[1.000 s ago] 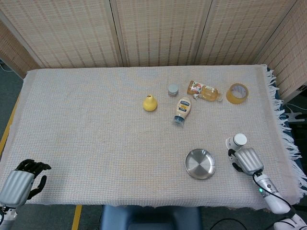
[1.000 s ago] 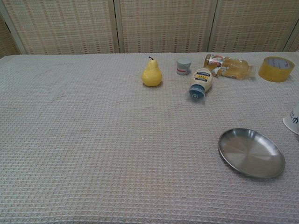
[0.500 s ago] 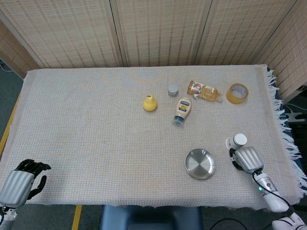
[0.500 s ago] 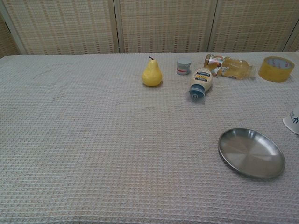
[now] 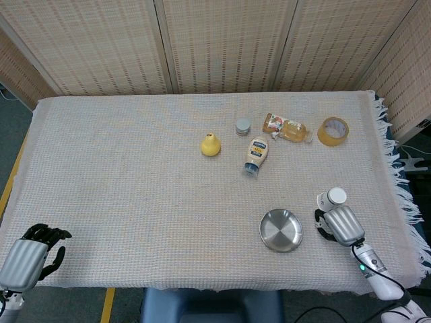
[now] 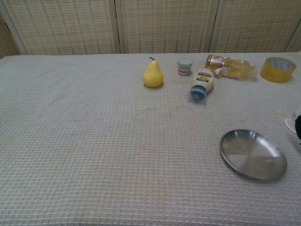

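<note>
Fingers of my right hand [image 5: 343,225] curl beside the white cup [image 5: 332,197] near the surface's right edge; whether they grip it I cannot tell. The steel plate [image 5: 281,230] lies just left of that hand. My left hand [image 5: 28,257] hangs off the near-left corner, fingers curled on nothing.

Both hands have a ribbed silver back and black fingers. The right hand [image 5: 341,225] joins a white forearm with a small green light. The left hand [image 5: 28,257] looks the same.
</note>
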